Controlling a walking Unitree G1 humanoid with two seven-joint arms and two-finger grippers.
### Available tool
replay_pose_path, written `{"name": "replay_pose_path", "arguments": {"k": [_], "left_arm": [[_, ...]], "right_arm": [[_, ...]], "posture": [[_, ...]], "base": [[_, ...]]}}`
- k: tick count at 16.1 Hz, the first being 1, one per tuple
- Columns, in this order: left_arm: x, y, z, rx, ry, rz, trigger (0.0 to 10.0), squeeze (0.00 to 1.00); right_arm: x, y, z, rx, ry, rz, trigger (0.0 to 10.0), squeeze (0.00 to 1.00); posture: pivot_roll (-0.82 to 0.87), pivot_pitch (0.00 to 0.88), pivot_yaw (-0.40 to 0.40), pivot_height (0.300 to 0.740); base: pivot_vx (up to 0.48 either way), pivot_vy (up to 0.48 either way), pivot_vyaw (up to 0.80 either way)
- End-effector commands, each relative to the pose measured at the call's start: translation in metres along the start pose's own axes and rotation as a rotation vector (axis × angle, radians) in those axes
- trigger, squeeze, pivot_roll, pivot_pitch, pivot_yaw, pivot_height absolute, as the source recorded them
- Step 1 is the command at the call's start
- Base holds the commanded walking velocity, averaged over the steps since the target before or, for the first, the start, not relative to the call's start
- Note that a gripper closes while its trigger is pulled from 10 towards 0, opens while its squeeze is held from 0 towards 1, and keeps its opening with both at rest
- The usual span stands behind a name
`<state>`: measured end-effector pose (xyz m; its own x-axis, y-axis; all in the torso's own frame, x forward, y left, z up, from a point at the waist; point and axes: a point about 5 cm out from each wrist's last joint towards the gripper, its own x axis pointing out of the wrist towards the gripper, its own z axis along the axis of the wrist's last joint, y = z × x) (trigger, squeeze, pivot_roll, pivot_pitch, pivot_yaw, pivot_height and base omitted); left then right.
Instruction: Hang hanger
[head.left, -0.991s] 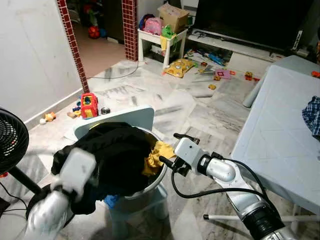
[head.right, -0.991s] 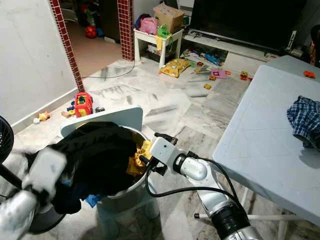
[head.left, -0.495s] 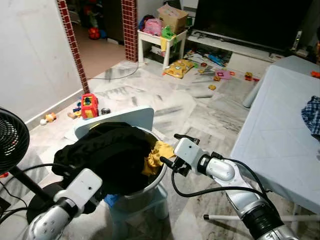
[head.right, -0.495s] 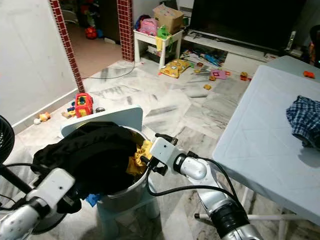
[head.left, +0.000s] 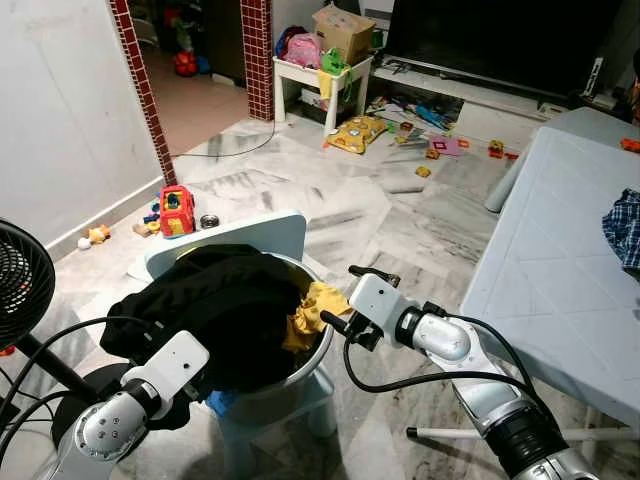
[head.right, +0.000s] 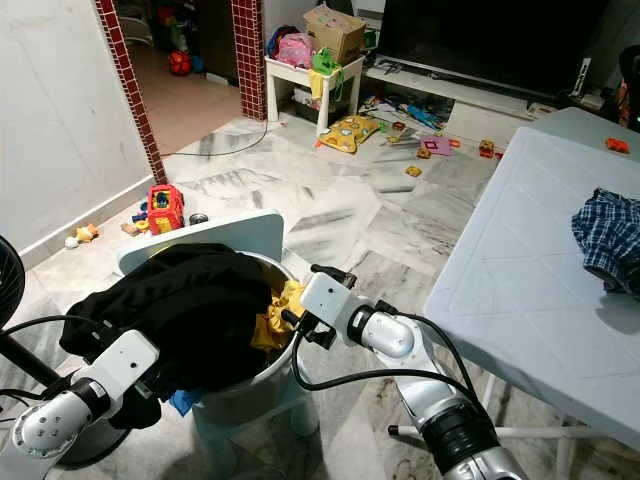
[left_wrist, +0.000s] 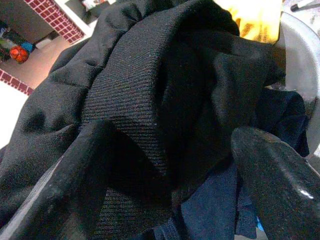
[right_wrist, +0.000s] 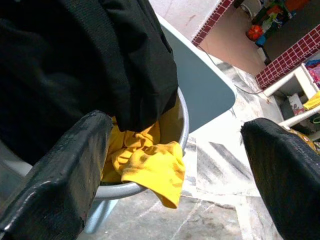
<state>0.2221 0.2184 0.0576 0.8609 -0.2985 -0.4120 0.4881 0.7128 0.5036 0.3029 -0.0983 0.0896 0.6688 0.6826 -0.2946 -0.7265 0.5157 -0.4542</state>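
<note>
A: In the lower left of the head views, what is found?

B: A metal basin (head.left: 322, 352) is seen on a pale stool (head.left: 262, 233), heaped with a black garment (head.left: 225, 305). A yellow cloth (head.left: 312, 310) is draped over the basin's rim on the right side, and a bit of blue cloth (head.left: 217, 402) is visible under the black heap.

A: Where is the left gripper (left_wrist: 170, 165) placed?

B: It is held low at the near left edge of the heap. In its wrist view, the two fingers (left_wrist: 75, 175) are spread wide, with folds of the black garment between them; nothing is pinched. Whether the fabric is touched cannot be told.

A: And the right gripper (right_wrist: 175, 150)?

B: It is held just beside the basin's right rim, near the centre of the head views. Its fingers (right_wrist: 55, 170) are likewise parted, with the yellow cloth and the basin's edge seen between them; nothing is gripped.

A: Where is the hanger?

B: It cannot be made out in any picture; whether it is buried under the clothes cannot be told.

A: What else is shown?

B: A pale table (head.right: 520, 290) is seen at the right, with a checked cloth (head.right: 608, 232) lying near its far right edge. A black fan (head.left: 22, 285) stands at the left edge. Toys are scattered on the marble floor (head.left: 380, 215) in the upper middle, among them a red toy (head.left: 178, 210) by the wall, and a small white table (head.left: 325, 75) is placed near a dark television (head.left: 500, 40) at the top.
</note>
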Motion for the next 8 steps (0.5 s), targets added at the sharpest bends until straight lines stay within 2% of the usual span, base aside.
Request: {"name": "replay_pose_path", "arguments": {"k": [1, 5, 8], "left_arm": [[-0.002, 0.003, 0.005, 0.012, -0.02, 0.023, 0.0, 0.0], [-0.004, 0.014, 0.02, 0.008, -0.057, 0.096, 0.0, 0.0], [-0.002, 0.011, 0.024, -0.019, -0.056, 0.091, 0.0, 0.0]], "right_arm": [[-0.002, -0.003, -0.001, 0.001, 0.002, -0.01, 10.0, 0.0], [-0.001, -0.003, -0.001, -0.003, 0.001, -0.006, 10.0, 0.0], [-0.002, -0.002, -0.002, -0.003, 0.005, -0.003, 10.0, 0.0]], "posture": [[-0.06, 0.0, -0.027, 0.74], [-0.05, 0.0, -0.033, 0.74], [-0.06, 0.0, -0.029, 0.74]], "base": [[0.0, 0.0, 0.0], [0.0, 0.0, 0.0], [0.0, 0.0, 0.0]]}}
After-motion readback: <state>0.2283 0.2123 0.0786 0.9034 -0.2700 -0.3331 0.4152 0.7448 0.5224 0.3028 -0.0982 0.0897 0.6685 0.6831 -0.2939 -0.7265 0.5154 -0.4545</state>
